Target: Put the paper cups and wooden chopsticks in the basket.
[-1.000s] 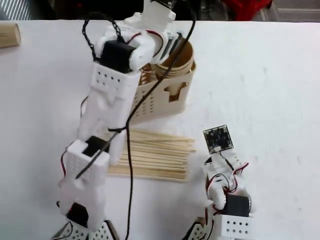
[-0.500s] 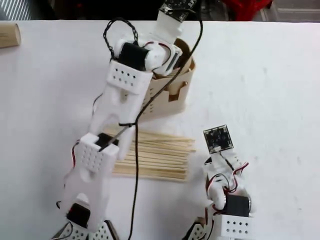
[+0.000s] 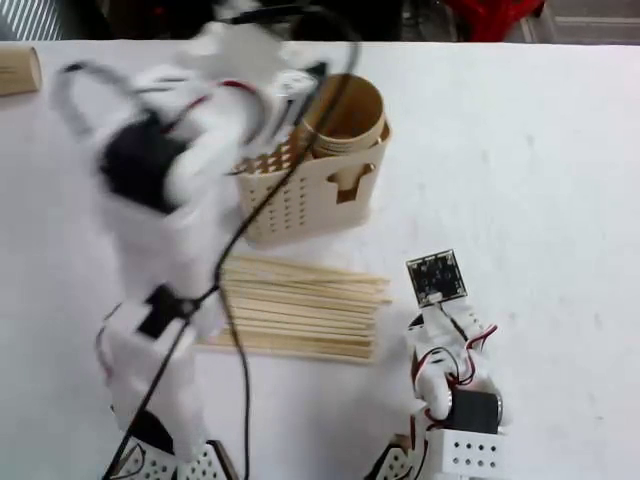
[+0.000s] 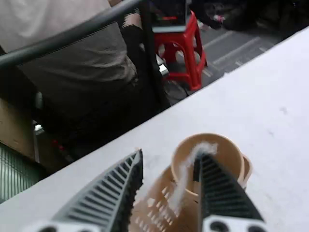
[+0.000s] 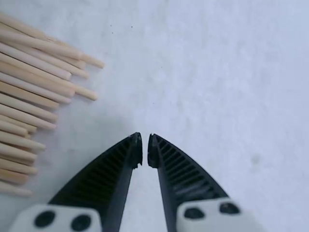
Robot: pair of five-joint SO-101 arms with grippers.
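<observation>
Stacked paper cups [image 3: 345, 118] stand in the cream slotted basket [image 3: 305, 200] at the table's middle back. A row of wooden chopsticks [image 3: 300, 305] lies flat on the table just in front of the basket. My left arm [image 3: 160, 170] is a motion smear left of the basket. In its wrist view the left gripper [image 4: 166, 166] is open and empty, above the cups [image 4: 227, 150] and the basket [image 4: 154, 205]. My right arm [image 3: 450, 385] sits folded at the front right. Its right gripper [image 5: 145, 145] is shut, empty, over bare table beside the chopsticks' ends [image 5: 34, 96].
A brown cup-like thing [image 3: 18, 70] lies on its side at the far left back edge. White table [image 3: 520, 180] stretches free to the right of the basket. Beyond the back edge are a red stool [image 4: 181, 38] and a seated person.
My left arm has swung from over the basket to the left and drawn back, now blurred by motion. The cups stay in the basket. The right arm and chopsticks have not moved.
</observation>
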